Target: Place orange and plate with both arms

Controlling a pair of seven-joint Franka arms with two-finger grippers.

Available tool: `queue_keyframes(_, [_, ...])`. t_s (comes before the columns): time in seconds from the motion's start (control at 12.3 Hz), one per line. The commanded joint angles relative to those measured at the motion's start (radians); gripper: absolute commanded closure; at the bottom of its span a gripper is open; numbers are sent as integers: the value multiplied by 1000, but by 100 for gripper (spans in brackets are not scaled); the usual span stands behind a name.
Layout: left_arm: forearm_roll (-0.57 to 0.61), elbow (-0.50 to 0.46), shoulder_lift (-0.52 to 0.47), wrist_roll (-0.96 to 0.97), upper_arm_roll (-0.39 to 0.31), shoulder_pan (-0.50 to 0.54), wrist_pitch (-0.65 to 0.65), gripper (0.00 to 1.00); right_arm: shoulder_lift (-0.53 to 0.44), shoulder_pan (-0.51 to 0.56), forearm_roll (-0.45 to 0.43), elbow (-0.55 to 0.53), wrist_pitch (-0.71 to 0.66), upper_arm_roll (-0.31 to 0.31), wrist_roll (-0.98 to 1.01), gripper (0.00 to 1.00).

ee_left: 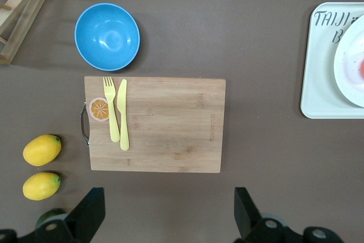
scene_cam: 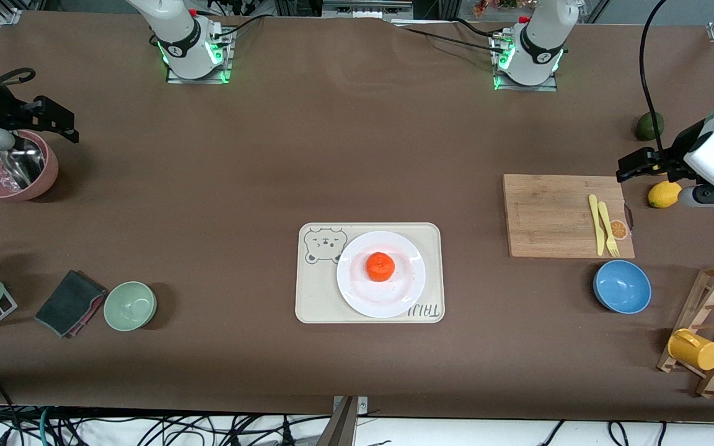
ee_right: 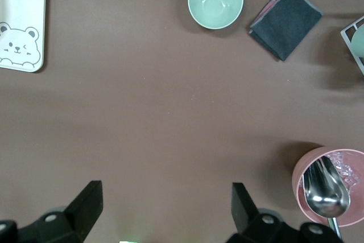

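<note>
— Since the orange (scene_cam: 380,266) is seen resting on the plate (scene_cam: 409,291), and the plate on the bear-print tray (scene_cam: 307,291) mid-desk, how much is judged left?

— Little, it seems; placement looks done. Nothing is gripped: the left hand (scene_cam: 633,166) is held spread near the cutting board (scene_cam: 549,217), the right hand (scene_cam: 53,124) spread by the pink bowl (scene_cam: 47,179), both well apart from the plate.
</note>
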State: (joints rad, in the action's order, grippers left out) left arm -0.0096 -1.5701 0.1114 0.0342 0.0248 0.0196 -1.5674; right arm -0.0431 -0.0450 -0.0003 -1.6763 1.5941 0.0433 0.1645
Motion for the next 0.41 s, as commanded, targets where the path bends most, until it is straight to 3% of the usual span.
queue_keyframes(0.0, [-10, 2, -7, -7, -6, -3, 3, 0, -23, -12, -27, -32, 30, -2, -23, 0])
queue_keyframes(0.33, [-10, 1, -7, -7, -6, -3, 3, 0, -17, 8, -29, -40, 29, -22, -25, 0])
